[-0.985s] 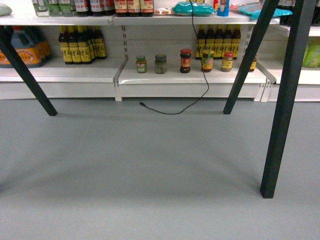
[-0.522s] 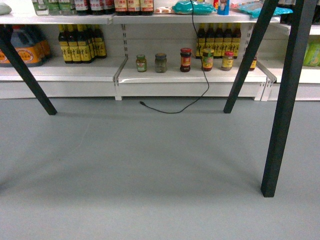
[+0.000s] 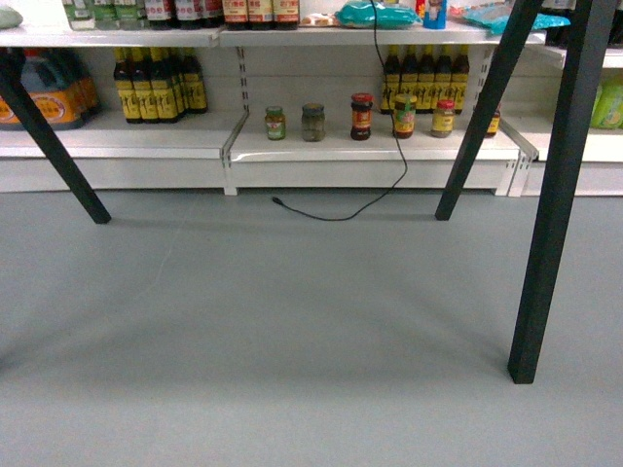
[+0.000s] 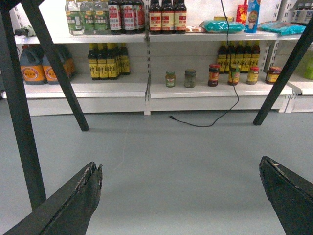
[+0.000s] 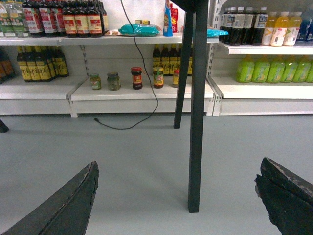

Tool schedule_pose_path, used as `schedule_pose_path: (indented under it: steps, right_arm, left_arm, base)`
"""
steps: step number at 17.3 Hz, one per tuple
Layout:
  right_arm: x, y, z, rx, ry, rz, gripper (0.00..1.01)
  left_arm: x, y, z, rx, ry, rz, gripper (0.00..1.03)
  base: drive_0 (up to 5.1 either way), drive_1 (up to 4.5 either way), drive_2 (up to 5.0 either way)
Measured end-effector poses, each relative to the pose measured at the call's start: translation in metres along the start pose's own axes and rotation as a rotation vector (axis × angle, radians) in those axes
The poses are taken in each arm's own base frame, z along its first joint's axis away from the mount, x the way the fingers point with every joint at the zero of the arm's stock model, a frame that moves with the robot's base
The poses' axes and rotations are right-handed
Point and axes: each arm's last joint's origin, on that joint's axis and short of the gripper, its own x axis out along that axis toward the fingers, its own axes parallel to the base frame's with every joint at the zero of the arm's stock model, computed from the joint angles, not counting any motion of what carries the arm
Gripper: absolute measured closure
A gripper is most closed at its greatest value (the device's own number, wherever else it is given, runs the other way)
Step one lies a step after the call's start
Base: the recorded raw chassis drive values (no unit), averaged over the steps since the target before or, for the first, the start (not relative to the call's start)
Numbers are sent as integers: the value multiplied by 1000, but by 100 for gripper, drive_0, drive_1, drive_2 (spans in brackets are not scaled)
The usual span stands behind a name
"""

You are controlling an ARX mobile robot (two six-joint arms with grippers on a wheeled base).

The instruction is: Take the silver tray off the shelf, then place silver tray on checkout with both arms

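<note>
The silver tray, the checkout and the plain shelf are out of view in every frame. In the left wrist view my left gripper (image 4: 180, 164) is open, its two black fingers (image 4: 73, 200) spread wide over bare grey floor with nothing between them. The right wrist view shows my right gripper (image 5: 178, 164) open as well, over the same floor, with a black table leg (image 5: 196, 122) standing beyond the gap. Neither gripper nor either arm appears in the head view.
Slanted and upright black legs (image 3: 550, 195) (image 3: 49, 136) stand on the grey floor (image 3: 292, 321). Stocked white shelves (image 3: 370, 146) with jars and sauce bottles run along the back. A black cable (image 3: 336, 216) hangs down and lies on the floor before them.
</note>
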Motion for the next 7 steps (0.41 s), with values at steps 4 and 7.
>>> schedule_pose_path:
  steps: [4,7]
  right_arm:
    - [0,0,0,0,0,0,3]
    - [0,0,0,0,0,0,3]
  left_arm:
    - [0,0,0,0,0,0,5]
    - [0,0,0,0,0,0,5]
  base:
    - [0,0,0]
    - [0,0,0]
